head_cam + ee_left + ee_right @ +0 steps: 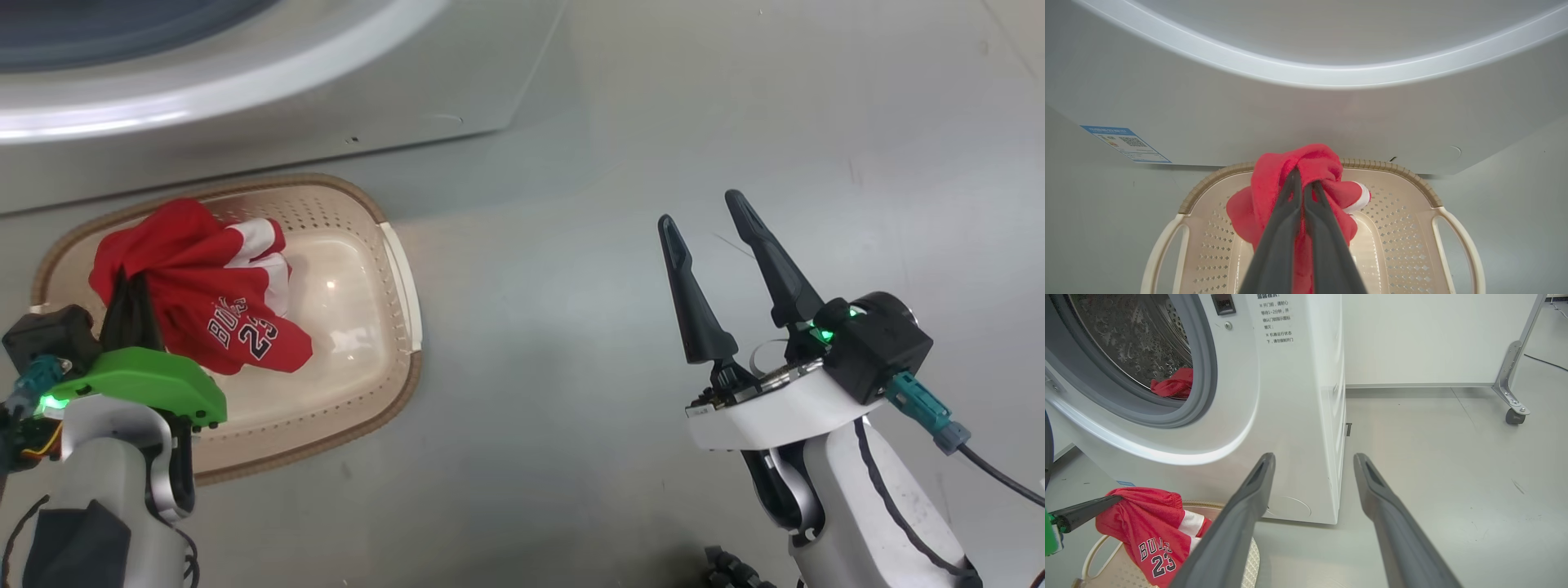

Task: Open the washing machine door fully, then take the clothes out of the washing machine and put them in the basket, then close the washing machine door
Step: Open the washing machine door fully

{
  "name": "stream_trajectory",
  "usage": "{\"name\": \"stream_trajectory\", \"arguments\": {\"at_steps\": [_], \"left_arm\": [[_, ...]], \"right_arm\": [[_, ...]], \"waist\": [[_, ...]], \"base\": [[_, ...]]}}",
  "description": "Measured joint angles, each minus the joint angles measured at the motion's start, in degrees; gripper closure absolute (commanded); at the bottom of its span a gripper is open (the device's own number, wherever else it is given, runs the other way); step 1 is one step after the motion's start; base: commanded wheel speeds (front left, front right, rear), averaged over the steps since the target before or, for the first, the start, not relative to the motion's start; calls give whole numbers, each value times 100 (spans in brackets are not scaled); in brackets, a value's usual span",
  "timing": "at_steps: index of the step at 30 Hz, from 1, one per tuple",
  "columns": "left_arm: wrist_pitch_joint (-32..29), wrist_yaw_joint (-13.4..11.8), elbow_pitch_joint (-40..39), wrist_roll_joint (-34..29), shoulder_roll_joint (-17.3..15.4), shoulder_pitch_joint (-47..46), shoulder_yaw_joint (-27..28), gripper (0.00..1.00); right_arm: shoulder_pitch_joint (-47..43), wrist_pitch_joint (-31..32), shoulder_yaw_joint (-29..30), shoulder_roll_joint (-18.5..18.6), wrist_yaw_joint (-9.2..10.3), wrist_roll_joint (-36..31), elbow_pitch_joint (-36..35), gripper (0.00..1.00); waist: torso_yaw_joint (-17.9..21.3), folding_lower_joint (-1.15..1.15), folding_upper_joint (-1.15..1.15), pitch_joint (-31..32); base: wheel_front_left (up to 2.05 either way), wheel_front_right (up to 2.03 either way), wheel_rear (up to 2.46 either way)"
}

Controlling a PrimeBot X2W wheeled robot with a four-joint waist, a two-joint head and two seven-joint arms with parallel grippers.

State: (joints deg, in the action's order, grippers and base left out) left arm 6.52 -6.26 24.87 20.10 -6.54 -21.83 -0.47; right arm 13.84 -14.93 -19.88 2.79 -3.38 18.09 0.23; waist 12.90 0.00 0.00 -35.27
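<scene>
My left gripper (131, 282) is shut on a red garment (220, 302) with white stripes and the number 23. It holds the bunched cloth (1310, 163) over the cream basket (392, 269), and the cloth hangs down into the basket (1404, 228). The right wrist view shows the same garment (1147, 535) hanging from a left finger (1086, 508). Behind the basket stands the washing machine (1290, 416), its round opening uncovered. Another red garment (1173, 384) lies in the steel drum. The washing machine door is out of view. My right gripper (702, 210) stands open and holds nothing, above the floor to the right.
The basket sits on grey floor tight against the machine's front, where a blue label (1124, 143) is stuck. To the right of the machine is open floor, a white wall panel and a metal frame leg on a caster (1513, 412).
</scene>
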Motion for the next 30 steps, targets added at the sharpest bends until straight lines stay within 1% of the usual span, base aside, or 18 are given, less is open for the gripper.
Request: {"name": "stream_trajectory", "arguments": {"at_steps": [3, 5, 11, 18, 23, 24, 25, 26, 27, 30], "left_arm": [[-53, 0, 279, 38, -23, -131, 62, 100], [-118, 0, 476, 67, -23, -221, 64, 100], [-245, 0, 981, 209, -21, -416, 93, 100], [-300, 12, 1468, 325, -10, -548, 105, 100], [-352, 180, 1772, 342, -23, -614, 51, 100], [-352, 189, 1829, 342, -22, -638, 46, 91], [-366, 213, 1896, 342, -24, -666, 35, 67], [-392, 249, 1942, 342, -24, -681, 32, 47], [-398, 266, 2001, 342, -23, -695, 2, 0], [-400, 379, 2154, 323, -20, -709, -131, 0]], "right_arm": [[113, 0, -25, 0, 3, 27, -33, 0], [162, -1, -25, 0, 57, 57, -52, 0], [294, 0, -69, -2, 78, 113, -73, 0], [429, 0, -62, -1, 151, 152, -79, 0], [452, 0, -69, -1, 154, 185, -67, 0], [455, 0, -71, -2, 158, 198, -64, 0], [460, 0, -71, -1, 163, 201, -63, 0], [469, 0, -70, -1, 178, 202, -56, 0], [481, 0, -67, -2, 179, 202, -42, 0], [489, 0, -59, -2, 196, 200, 22, 0]], "waist": [[99, 0, 0, -195], [164, 0, 0, -312], [317, 0, 0, -613], [411, 0, 0, -816], [434, 0, 0, -854], [434, 0, 0, -855], [434, 0, 0, -855], [432, 0, 0, -854], [428, 0, 0, -848], [405, 0, 0, -804]], "base": [[0, 0, 0], [0, 0, 0], [0, 0, 0], [0, 0, 0], [0, 0, 0], [0, 0, 0], [0, 0, 0], [0, 0, 0], [0, 0, 0], [0, 0, 0]]}}
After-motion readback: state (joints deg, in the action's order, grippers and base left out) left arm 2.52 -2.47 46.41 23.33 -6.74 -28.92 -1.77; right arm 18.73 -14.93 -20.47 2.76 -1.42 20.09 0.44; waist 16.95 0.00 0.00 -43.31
